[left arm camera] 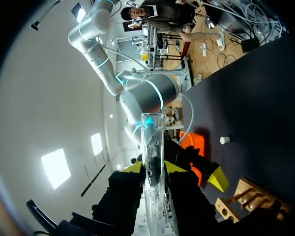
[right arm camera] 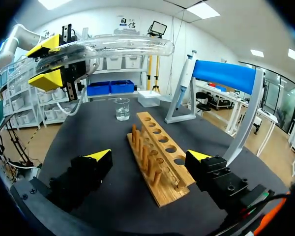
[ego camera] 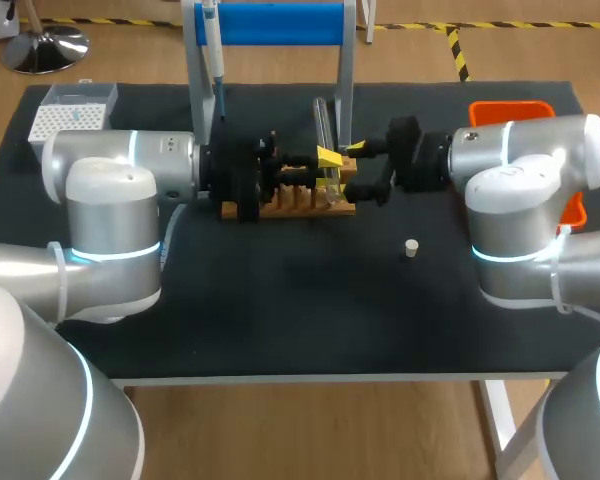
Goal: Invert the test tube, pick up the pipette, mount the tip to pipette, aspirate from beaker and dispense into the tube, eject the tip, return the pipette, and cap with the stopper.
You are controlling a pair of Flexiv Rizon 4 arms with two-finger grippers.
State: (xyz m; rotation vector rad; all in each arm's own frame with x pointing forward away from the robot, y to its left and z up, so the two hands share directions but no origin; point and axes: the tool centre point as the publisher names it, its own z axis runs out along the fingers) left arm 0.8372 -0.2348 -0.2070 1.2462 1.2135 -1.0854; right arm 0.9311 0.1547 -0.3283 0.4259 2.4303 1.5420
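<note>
Over the wooden rack (ego camera: 298, 207), the left gripper (left arm camera: 152, 168) is clamped on the glass test tube (left arm camera: 151, 135).
From overhead the tube lies roughly level, held between both yellow tips. The right gripper (right arm camera: 148, 156) is close beside it with its fingers spread wide above the rack. The white stopper (ego camera: 411, 247) lies on the table (ego camera: 310, 310) to the right. The pipette (right arm camera: 184, 81) hangs on its blue stand (ego camera: 270, 22), and the beaker (right arm camera: 121, 109) sits beyond the rack.

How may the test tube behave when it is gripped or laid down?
The test tube looks like thin clear glass, so probably slippery and fragile. It is round and smooth, so laid on the table it would likely roll.
</note>
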